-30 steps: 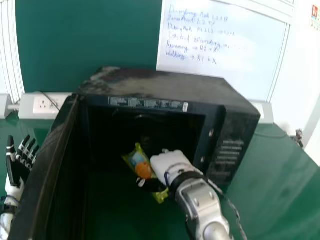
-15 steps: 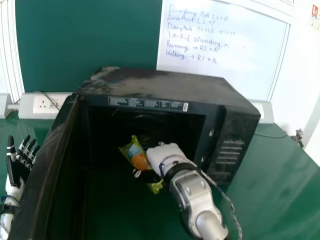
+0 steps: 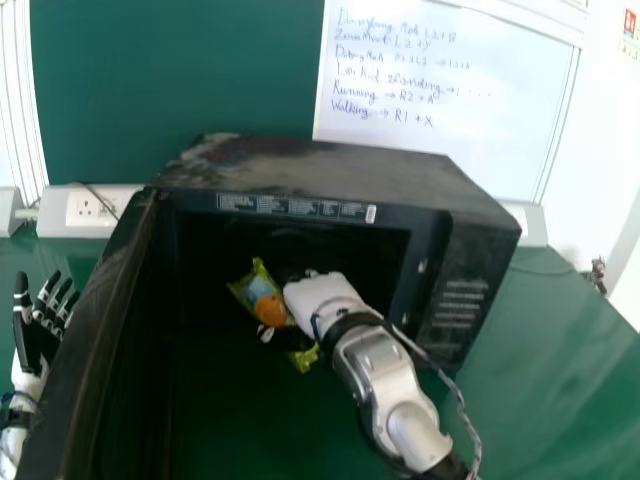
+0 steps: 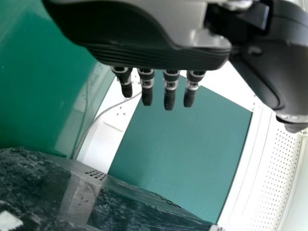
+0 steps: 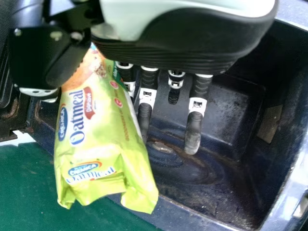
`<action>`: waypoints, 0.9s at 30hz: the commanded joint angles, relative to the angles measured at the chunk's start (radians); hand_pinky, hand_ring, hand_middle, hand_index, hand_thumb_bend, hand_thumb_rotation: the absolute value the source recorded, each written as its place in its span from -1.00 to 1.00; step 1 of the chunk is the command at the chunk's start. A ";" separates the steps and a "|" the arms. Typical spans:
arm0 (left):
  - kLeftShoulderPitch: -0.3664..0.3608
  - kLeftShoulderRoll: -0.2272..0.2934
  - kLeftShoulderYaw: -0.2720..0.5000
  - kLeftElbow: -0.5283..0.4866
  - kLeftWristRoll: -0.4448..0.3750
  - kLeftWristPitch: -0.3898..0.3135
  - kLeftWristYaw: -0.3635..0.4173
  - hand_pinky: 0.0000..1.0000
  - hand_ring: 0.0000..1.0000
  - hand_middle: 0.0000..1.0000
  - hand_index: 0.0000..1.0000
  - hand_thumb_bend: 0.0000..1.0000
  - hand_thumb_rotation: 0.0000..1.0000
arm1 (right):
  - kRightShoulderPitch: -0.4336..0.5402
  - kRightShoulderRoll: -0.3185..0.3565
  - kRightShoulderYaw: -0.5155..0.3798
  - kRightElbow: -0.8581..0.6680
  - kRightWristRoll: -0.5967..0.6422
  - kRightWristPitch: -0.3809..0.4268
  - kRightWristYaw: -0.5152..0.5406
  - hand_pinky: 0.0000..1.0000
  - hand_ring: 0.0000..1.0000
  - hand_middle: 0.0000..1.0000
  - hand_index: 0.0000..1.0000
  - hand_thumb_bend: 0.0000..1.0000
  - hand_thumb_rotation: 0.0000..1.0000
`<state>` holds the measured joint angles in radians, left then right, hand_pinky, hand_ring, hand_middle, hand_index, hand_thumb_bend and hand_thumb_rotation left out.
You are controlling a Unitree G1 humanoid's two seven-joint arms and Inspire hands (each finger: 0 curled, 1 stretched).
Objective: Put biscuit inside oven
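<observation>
In the head view my right hand (image 3: 322,294) is at the front opening of the black oven (image 3: 340,185), with the green biscuit packet (image 3: 268,305) on its left side. In the right wrist view the packet (image 5: 98,139) is held between the thumb and fingers of my right hand (image 5: 195,125), and the oven's cavity (image 5: 231,115) lies beyond. The oven door (image 3: 95,330) stands open on the left. My left hand (image 3: 38,330), beyond the door at the left edge, has its fingers straight; in the left wrist view my left hand (image 4: 170,89) hangs open.
The green table (image 3: 550,350) extends to the right of the oven. A power socket strip (image 3: 92,210) with a cable runs behind it, below a green board (image 3: 180,70) and a whiteboard (image 3: 440,90) with handwriting.
My right hand and the packet have moved forward and a little left, closer into the oven opening. My left hand and the oven have kept still.
</observation>
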<state>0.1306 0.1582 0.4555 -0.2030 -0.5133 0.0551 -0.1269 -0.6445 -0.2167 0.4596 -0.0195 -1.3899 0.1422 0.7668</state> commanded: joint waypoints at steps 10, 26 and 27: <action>0.000 -0.004 -0.002 0.004 0.003 -0.015 -0.009 0.65 0.76 0.78 0.85 0.92 0.27 | -0.118 -0.027 0.028 0.124 0.053 -0.007 -0.126 -0.10 -0.06 -0.03 0.28 0.13 -1.00; 0.007 -0.010 -0.002 -0.006 0.001 -0.013 -0.007 0.64 0.76 0.78 0.85 0.93 0.27 | -0.222 -0.014 0.084 0.328 0.100 0.009 -0.287 -0.29 -0.14 -0.04 0.31 0.14 -1.00; 0.007 -0.011 -0.002 -0.007 -0.001 -0.012 -0.007 0.64 0.76 0.78 0.85 0.94 0.26 | -0.228 -0.014 0.090 0.341 0.100 0.009 -0.294 -0.25 -0.07 -0.03 0.31 0.13 -1.00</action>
<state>0.1369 0.1560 0.4556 -0.2018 -0.5128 0.0469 -0.1357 -0.8381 -0.2300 0.5429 0.3053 -1.2983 0.1443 0.4980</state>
